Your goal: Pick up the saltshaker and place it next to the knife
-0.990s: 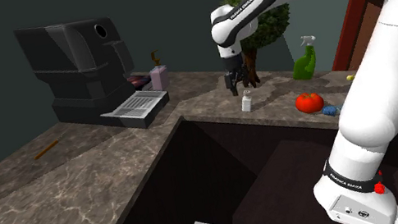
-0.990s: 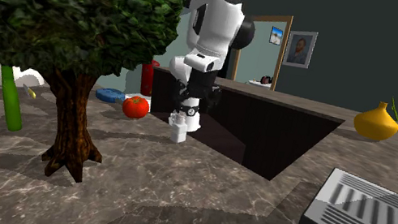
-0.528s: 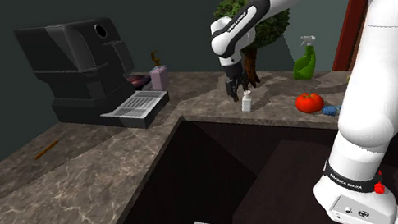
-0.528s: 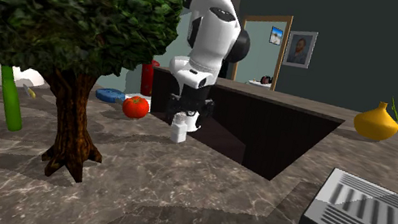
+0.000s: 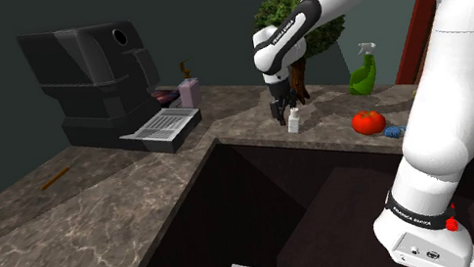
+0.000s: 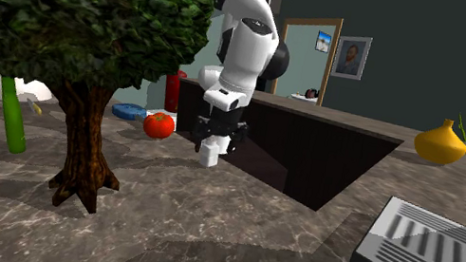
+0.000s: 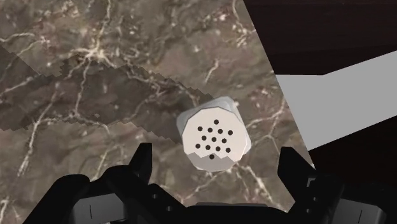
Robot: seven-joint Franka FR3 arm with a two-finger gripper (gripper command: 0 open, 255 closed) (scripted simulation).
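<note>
Gripper (image 7: pixel 216 164) fingers spread wide, straddling white saltshaker (image 7: pixel 213 135), not touching. Shaker upright on marble counter (image 5: pixel 90 212), shoulder view's centre.

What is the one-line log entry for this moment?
gripper: open, around saltshaker | saltshaker: upright on counter, not gripped | stage: before grasp

The countertop (image 7: pixel 95 76) looks like brown veined marble, smooth with a faint sheen. The saltshaker (image 7: pixel 213 130) is plain matt white, and the arm (image 5: pixel 456 61) has a glossy white shell.
</note>
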